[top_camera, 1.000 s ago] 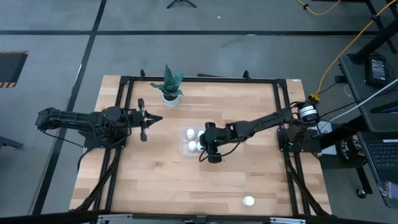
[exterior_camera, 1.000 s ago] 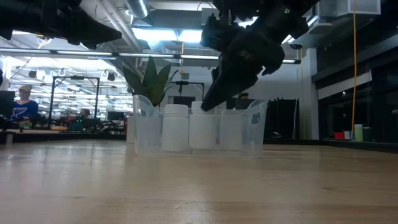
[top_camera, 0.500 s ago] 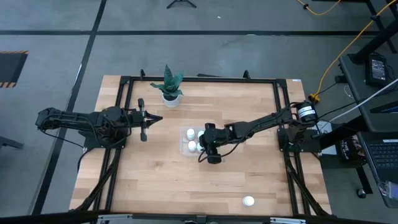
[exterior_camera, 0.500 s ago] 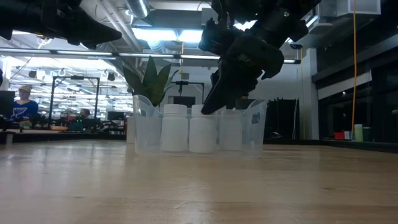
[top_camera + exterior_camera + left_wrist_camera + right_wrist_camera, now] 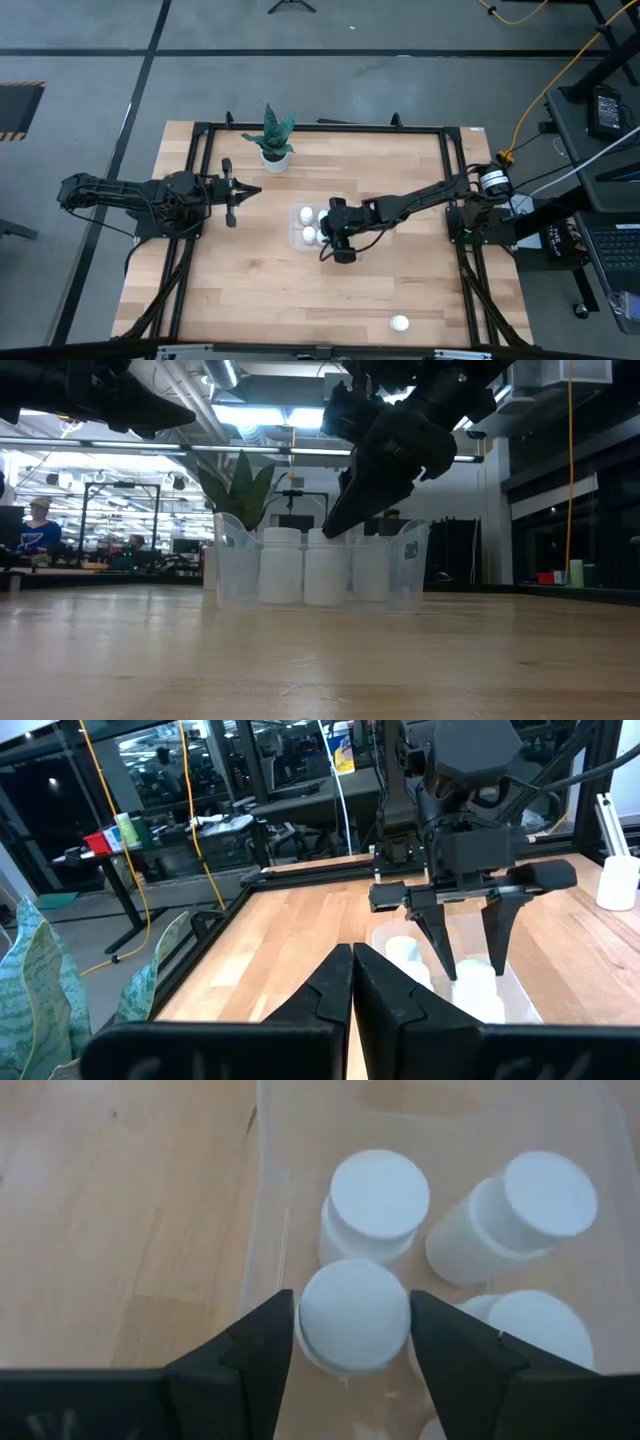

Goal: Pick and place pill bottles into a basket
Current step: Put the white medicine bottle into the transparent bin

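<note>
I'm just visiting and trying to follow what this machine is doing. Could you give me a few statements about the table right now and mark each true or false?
1. The right tool has a pill bottle between its fingers, over the basket. True.
2. Every pill bottle is already in the basket. False: a lone bottle stands on the table's near edge, far from the basket.
3. The left tool is open and reaching into the basket. False: its fingers are shut, and it waits at the table's left side.
4. A potted plant stands beyond the basket, near the table's far edge. True.
5. The basket holds several upright white bottles. True.
</note>
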